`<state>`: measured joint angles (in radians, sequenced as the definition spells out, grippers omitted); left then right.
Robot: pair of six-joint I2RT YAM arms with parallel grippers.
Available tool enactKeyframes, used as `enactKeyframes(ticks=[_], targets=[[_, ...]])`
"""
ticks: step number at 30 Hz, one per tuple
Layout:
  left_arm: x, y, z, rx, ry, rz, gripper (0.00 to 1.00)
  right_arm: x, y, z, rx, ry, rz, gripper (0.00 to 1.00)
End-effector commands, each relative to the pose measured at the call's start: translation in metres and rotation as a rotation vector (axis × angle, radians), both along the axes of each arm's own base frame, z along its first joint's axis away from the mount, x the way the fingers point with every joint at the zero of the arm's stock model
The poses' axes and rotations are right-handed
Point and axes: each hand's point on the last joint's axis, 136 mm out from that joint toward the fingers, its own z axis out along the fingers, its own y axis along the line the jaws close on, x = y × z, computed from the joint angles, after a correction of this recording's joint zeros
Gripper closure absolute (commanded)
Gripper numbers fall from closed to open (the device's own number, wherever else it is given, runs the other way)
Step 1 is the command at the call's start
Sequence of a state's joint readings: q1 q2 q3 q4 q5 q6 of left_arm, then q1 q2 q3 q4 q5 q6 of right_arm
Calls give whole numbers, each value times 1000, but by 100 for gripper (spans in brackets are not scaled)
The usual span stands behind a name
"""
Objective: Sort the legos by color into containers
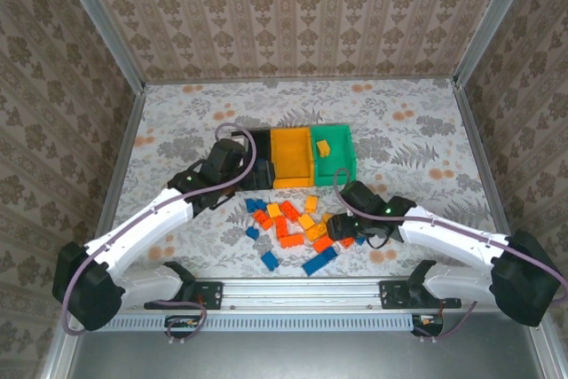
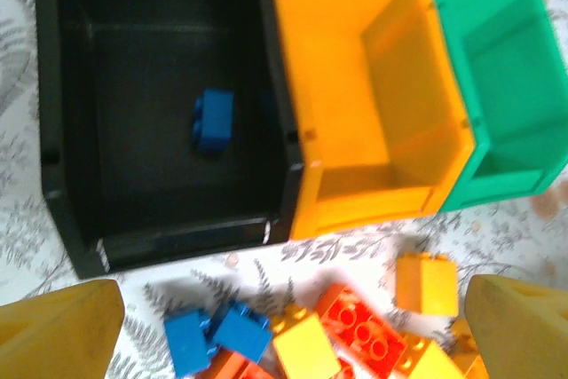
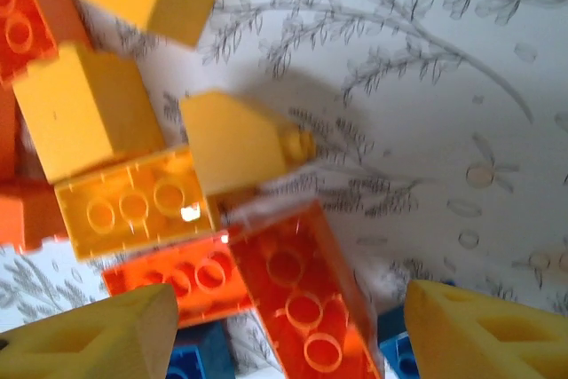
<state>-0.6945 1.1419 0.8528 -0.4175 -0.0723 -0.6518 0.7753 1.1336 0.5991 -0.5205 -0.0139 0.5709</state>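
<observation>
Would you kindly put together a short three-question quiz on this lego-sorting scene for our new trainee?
1. True or false: the orange-yellow bin is empty.
2. The lego lying in the black bin is: A red-orange, B blue, C yellow.
3. Which bin holds a yellow brick?

Key: 1 true; 2 B; 3 the green bin.
</observation>
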Motion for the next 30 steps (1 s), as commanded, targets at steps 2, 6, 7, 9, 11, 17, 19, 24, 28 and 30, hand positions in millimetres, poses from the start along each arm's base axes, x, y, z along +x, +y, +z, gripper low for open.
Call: enactKeyframes(ticks=[2, 6, 7, 9, 11, 17, 19, 24, 28, 30], targets=[[-14, 9, -7, -27, 28, 41, 0, -32, -10, -8, -30, 83, 28, 39], [-15, 12, -16, -14, 51, 50, 0, -41, -10, -12, -40, 110, 37, 42], [-16, 12, -18, -9, 57, 51, 0, -44, -10, -14, -43, 122, 38, 42], [-15, 11, -19, -12, 60, 52, 0, -49, -14, -18, -61, 142, 30, 42], [-14, 11, -20, -11, 60, 54, 0, -51, -21, -22, -86, 149, 17, 41], [-14, 14, -22, -5, 66, 68, 0, -49, -28, -33, -145, 160, -17, 32], [-14, 15, -23, -6, 69, 70, 0, -45, -27, -36, -155, 156, -18, 33], [-14, 18, -23, -5, 76, 77, 0, -32, -25, -39, -184, 113, -26, 37], [-14, 21, -24, -7, 82, 86, 0, -21, -23, -43, -227, 86, -13, 40], [-14, 23, -24, -6, 85, 88, 0, -19, -22, -47, -246, 95, -10, 41]])
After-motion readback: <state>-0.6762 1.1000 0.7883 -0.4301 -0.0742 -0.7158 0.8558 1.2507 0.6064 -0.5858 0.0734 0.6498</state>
